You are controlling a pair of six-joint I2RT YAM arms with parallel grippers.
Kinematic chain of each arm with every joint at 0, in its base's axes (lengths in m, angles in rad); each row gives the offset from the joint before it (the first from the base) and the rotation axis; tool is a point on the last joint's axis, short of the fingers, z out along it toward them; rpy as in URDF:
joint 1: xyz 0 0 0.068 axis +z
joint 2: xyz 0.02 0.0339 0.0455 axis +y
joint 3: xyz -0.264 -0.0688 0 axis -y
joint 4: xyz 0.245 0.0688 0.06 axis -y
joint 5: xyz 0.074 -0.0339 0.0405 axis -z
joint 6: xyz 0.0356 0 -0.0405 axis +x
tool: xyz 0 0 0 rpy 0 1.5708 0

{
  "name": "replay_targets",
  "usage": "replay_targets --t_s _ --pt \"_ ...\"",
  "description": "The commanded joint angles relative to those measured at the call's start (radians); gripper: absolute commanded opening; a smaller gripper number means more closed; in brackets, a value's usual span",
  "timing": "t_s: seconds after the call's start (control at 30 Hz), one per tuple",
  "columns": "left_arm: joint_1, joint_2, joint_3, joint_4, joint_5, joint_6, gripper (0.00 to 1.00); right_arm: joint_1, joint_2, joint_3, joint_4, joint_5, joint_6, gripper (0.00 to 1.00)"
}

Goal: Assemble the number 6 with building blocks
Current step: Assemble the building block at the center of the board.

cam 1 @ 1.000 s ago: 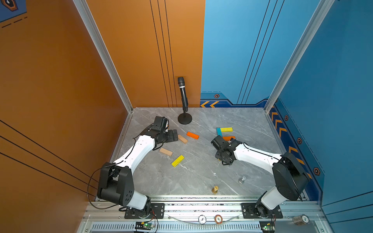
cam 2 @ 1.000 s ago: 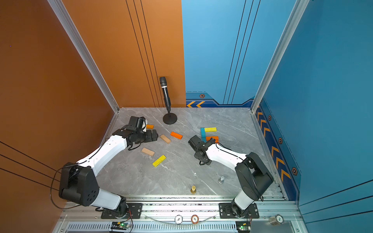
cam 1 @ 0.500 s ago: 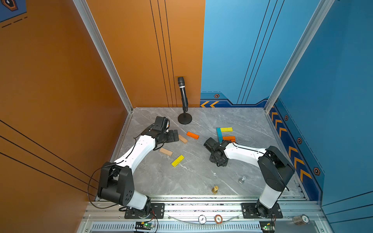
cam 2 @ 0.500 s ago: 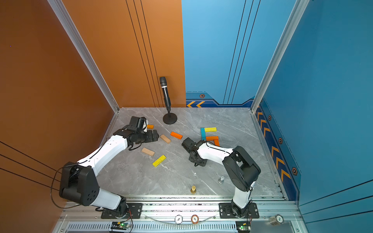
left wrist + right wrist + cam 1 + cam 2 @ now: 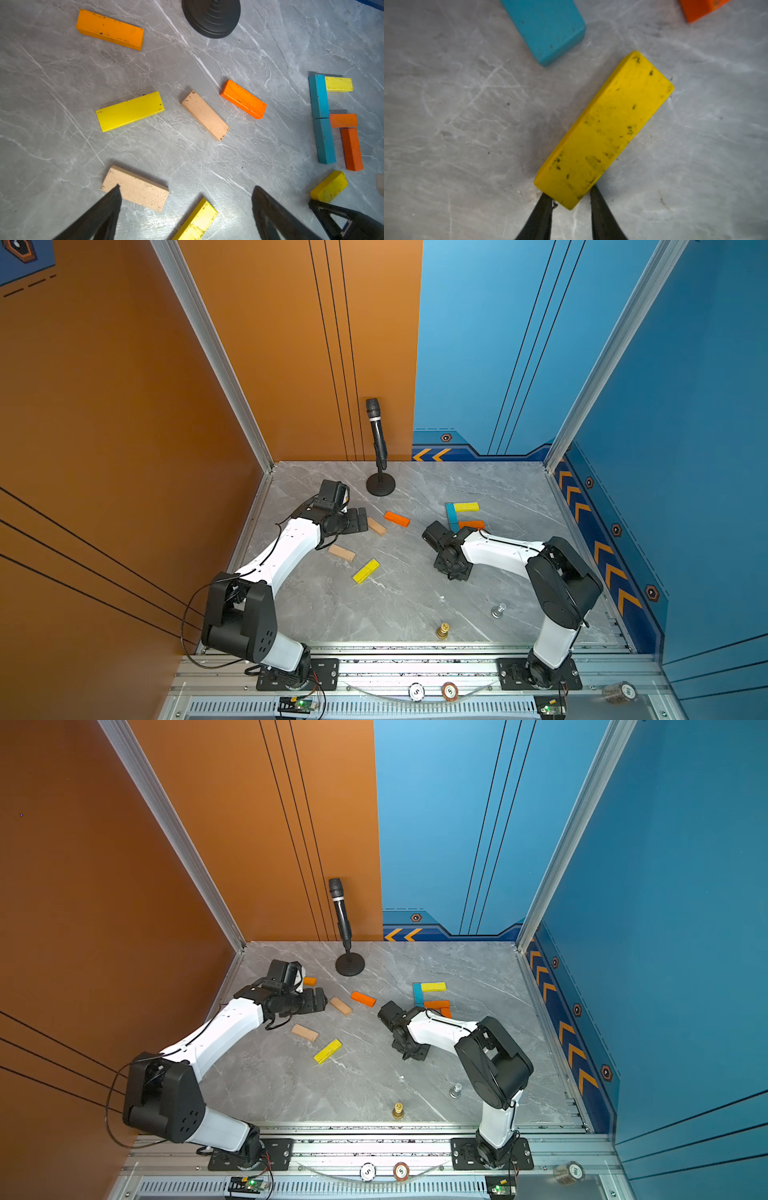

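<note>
Counter (image 5: pixel 478 485): grey marble, orange and blue walls round it. Left arm (image 5: pixel 286 547) low over it; left fingers (image 5: pixel 270 212) spread wide, holding nothing, only tips in wrist view, rest cropped. Right arm (image 5: pixel 498 549) bent over mid-counter, wrist turned down; right fingers (image 5: pixel 601 214) clamped on one narrow end of gripped yellow block (image 5: pixel 606 128), which runs aslant, ahead and to the right of them. Lifted or flat on counter: can't tell. Block and fingertips hidden under the wrist in both top views. Microphone stand (image 5: pixel 379 485) upright beyond left fingers; wrist view crops it to part of the base.

Partial figure just past right fingers: blue pair (image 5: pixel 319 97) end to end; top yellow block (image 5: pixel 338 84) butting the far blue end sideways; orange bar (image 5: pixel 343 120) butting near the blue joint; second orange bar (image 5: pixel 352 149) beside the nearer blue, slim gap. Right wrist view catches only a blue end and an orange corner.

Loose ones round left fingers:
- first tan block (image 5: pixel 376 526), just off the tips
- bright orange block (image 5: pixel 397 518), next past it
- second tan block (image 5: pixel 135 188), corner covered by a fingertip in wrist view, contact unclear
- loose yellow block (image 5: pixel 129 111), not seen in either top view, left wrist in the way
- pale orange block (image 5: pixel 309 981), half behind that wrist
- cropped yellow block (image 5: pixel 195 221), cut by wrist-view edge

Gold chess piece (image 5: pixel 442 630) and silver chess piece (image 5: pixel 498 610) well apart from both fingers, too small for detail.
</note>
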Motion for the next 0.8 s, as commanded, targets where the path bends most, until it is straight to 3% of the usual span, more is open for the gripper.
replay_targets --t_s 0.0,0.77 --pt "-0.006 0.011 0.028 -0.005 -0.006 0.008 0.98 -0.03 0.021 0.03 -0.003 0.009 -0.007 0.32" --pt "-0.008 0.012 0.03 -0.006 -0.005 0.011 0.98 -0.071 0.048 0.072 -0.009 0.022 -0.069 0.32"
